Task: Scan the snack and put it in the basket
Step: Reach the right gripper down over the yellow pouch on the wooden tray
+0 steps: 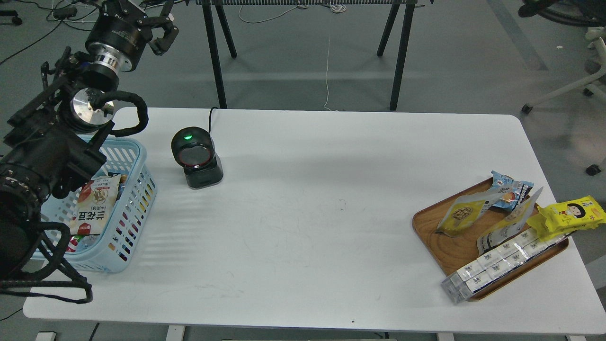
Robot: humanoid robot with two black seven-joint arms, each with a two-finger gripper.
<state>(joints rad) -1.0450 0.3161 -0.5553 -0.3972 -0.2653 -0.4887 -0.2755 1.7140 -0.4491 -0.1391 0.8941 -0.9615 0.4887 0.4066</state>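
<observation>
One left gripper [158, 28] raised, empty, fingers apart, snack [461, 215] on tray [438, 244], right gripper unseen.

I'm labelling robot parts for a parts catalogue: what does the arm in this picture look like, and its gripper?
Mostly the left arm shows: chunky matte black segments, a shiny round silver joint cap, a silver ring behind the wrist, and black ribbed cable conduit looping alongside. The left gripper is black, on a thick black cylindrical wrist. No markings are legible.

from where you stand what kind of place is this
Probably a robotics lab staged as a shop checkout: a black countertop barcode scanner on a white table, a brown wooden tray of snack packs, and loose floor cables.
</observation>
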